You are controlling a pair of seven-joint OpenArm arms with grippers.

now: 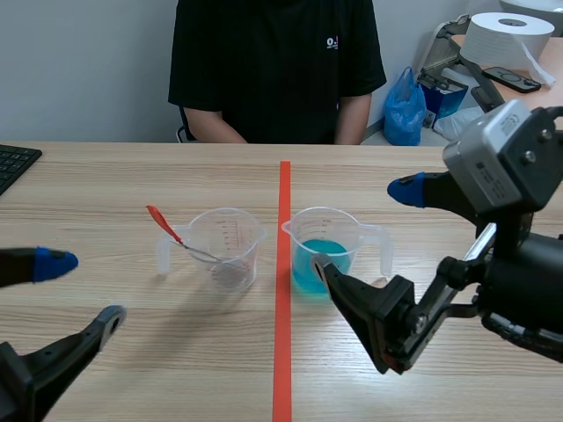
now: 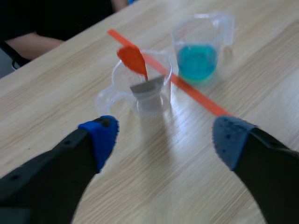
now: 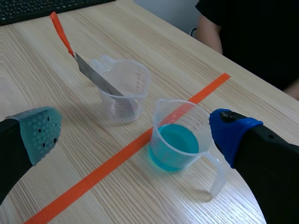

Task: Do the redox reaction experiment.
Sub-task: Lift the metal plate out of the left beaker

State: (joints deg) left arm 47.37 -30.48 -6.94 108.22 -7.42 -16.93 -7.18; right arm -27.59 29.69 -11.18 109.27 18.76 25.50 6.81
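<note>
Two clear measuring cups stand either side of the orange tape line. The left cup holds a metal blade with an orange-red handle leaning out of it. The right cup holds blue liquid. My left gripper is open, raised near the table's front left, short of the left cup. My right gripper is open, raised beside the blue cup, with both cups between its fingers in its wrist view.
A person in a black shirt sits across the table. A black keyboard lies at the far left. A blue bag and a paper roll sit beyond the table at the right.
</note>
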